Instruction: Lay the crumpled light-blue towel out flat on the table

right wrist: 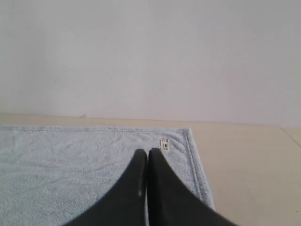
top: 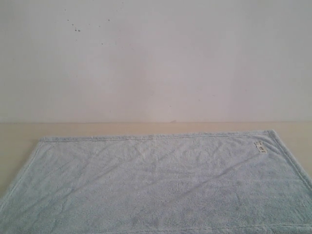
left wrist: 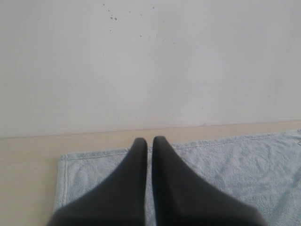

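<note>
The light-blue towel (top: 156, 185) lies spread out flat on the beige table (top: 19, 131), with only faint creases and its white label (top: 259, 146) near the far right corner. Neither gripper shows in the exterior view. In the left wrist view my left gripper (left wrist: 149, 141) hangs above the towel (left wrist: 235, 160) near its far left corner, its black fingers nearly together and holding nothing. In the right wrist view my right gripper (right wrist: 147, 153) is shut and empty above the towel (right wrist: 61, 160), just short of the label (right wrist: 164, 144).
A white wall (top: 156, 58) rises right behind the table's far edge. Bare tabletop shows beyond the towel's far hem, to its left (left wrist: 28, 165) and to its right (right wrist: 249, 169). The towel's near edge runs out of the exterior view.
</note>
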Available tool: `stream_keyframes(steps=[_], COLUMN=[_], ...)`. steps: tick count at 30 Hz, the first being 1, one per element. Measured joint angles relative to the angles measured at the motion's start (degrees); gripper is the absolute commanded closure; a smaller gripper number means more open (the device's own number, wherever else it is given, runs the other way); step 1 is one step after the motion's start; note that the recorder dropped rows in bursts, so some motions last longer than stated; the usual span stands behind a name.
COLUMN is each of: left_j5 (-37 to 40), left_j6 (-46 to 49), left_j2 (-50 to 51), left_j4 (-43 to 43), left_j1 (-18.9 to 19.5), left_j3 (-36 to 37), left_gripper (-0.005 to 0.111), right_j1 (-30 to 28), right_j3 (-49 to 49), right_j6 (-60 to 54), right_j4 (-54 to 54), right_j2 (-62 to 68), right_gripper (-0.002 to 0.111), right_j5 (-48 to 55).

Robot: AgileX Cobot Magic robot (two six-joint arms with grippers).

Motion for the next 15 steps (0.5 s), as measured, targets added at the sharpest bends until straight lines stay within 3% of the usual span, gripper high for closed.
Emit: stream_keyframes(steps=[15], left_j5=[0.0], left_j6=[0.0], left_j2=[0.0], left_j4=[0.0], left_j1=[0.0], left_j3=[0.0], left_gripper=[0.103], right_j1=[0.0], right_j3=[0.38], right_j6=[-0.87], right_j4=[0.01], right_j2=[0.0], right_gripper=[0.108], right_j5=[7.16])
